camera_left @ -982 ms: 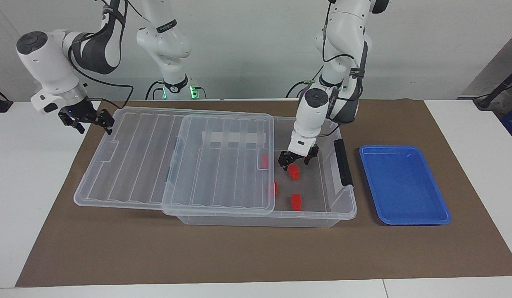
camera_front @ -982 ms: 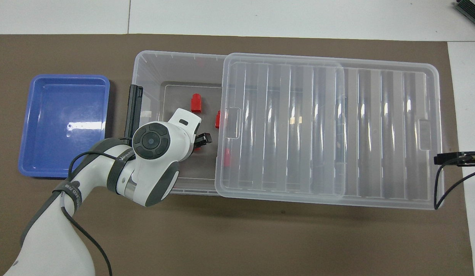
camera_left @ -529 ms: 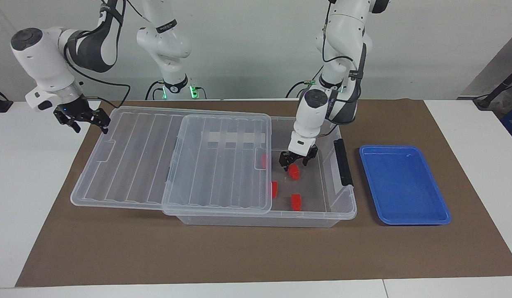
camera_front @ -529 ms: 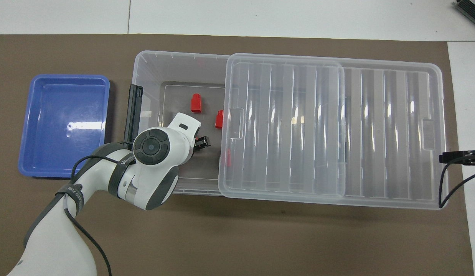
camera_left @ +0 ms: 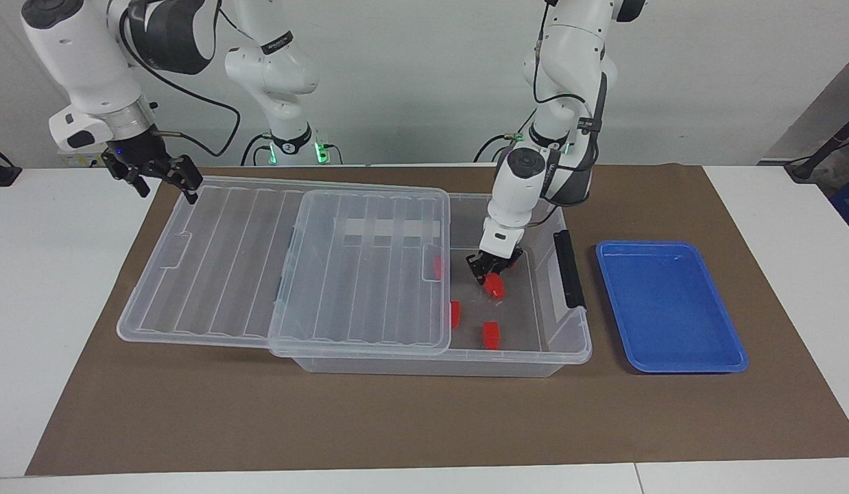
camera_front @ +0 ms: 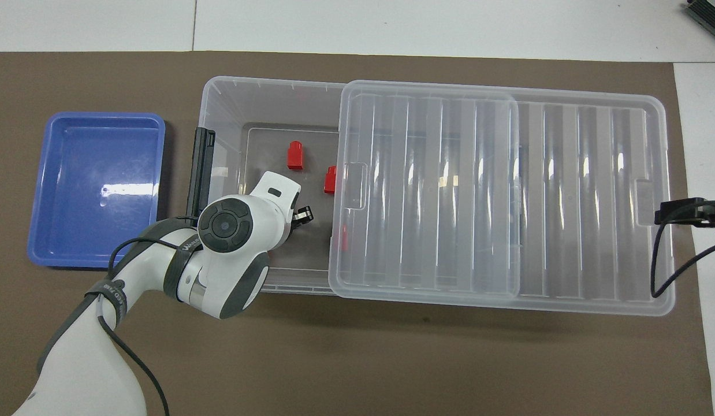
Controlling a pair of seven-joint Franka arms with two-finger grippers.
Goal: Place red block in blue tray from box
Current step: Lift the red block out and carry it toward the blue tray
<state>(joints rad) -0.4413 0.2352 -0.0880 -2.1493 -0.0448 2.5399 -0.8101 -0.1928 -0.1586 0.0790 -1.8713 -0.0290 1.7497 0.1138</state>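
The clear box [camera_left: 579, 346] stands mid-table with its ribbed lid [camera_left: 225, 261] slid toward the right arm's end, so the latch end is uncovered. My left gripper [camera_left: 493, 274] reaches down into that end and is closing around a red block [camera_left: 494, 288] at the box floor. In the overhead view the left wrist [camera_front: 227, 222] hides that block. Two more red blocks [camera_left: 491, 335] [camera_left: 455, 313] lie uncovered, and another [camera_left: 438, 267] shows under the lid. The blue tray [camera_left: 671, 305] lies empty beside the box's latch end. My right gripper [camera_left: 157, 177] is open, above the lid's end.
A black latch [camera_left: 568, 269] runs along the box's end toward the tray. A brown mat [camera_left: 397, 418] covers the table under everything. In the overhead view the tray [camera_front: 97, 188], box [camera_front: 219, 98], lid [camera_front: 496, 196] and right gripper [camera_front: 689, 211] also show.
My left gripper's fingers are closing around the red block under them. My right gripper has let the lid rest and risen, moving away from the robots.
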